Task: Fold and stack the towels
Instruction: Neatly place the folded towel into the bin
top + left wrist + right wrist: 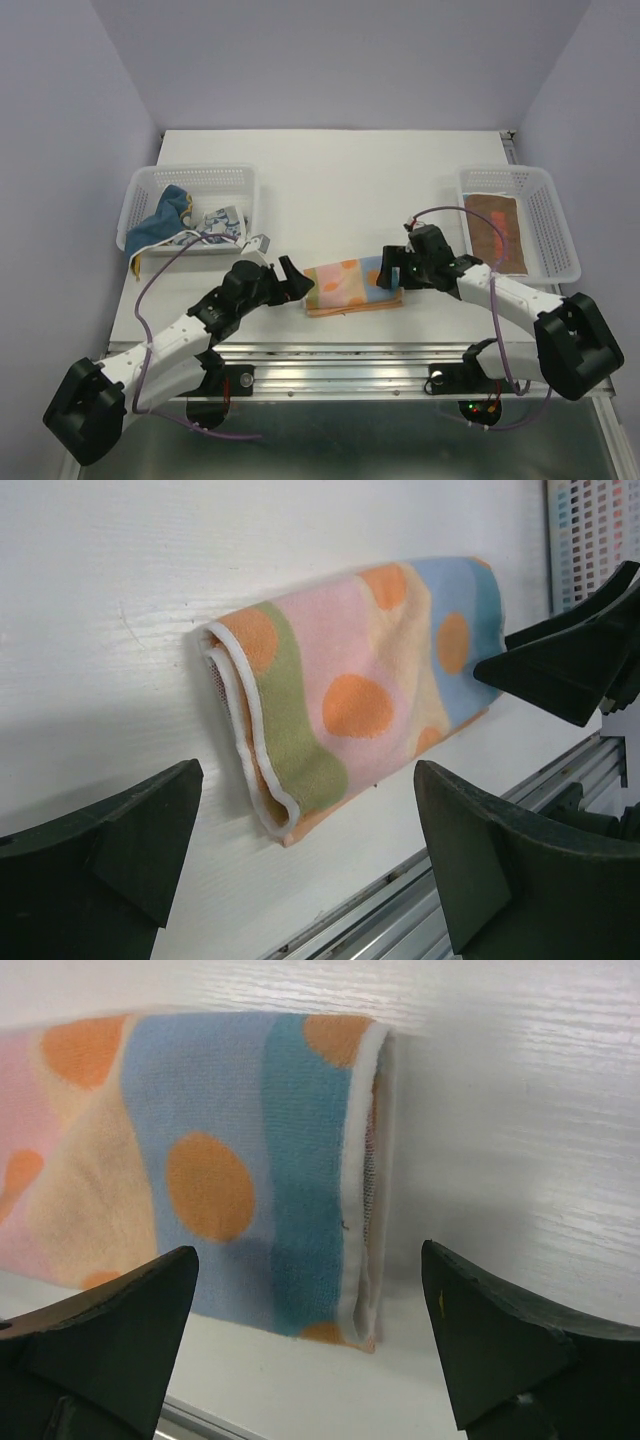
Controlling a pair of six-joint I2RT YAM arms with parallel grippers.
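Note:
A folded towel with orange circles on pink, green and blue (350, 284) lies flat near the table's front edge, between my two grippers. My left gripper (290, 280) is open and empty just off its left end (255, 730). My right gripper (392, 272) is open and empty over its right end (350, 1160). A brown towel with a red print (497, 230) lies flat in the right basket (550, 215). Crumpled blue and white-patterned towels (175, 215) lie in the left basket (195, 180).
The metal rail (350, 375) runs along the table's front edge just below the folded towel. The right gripper's black fingers (570, 655) show in the left wrist view. Purple cables loop off both arms.

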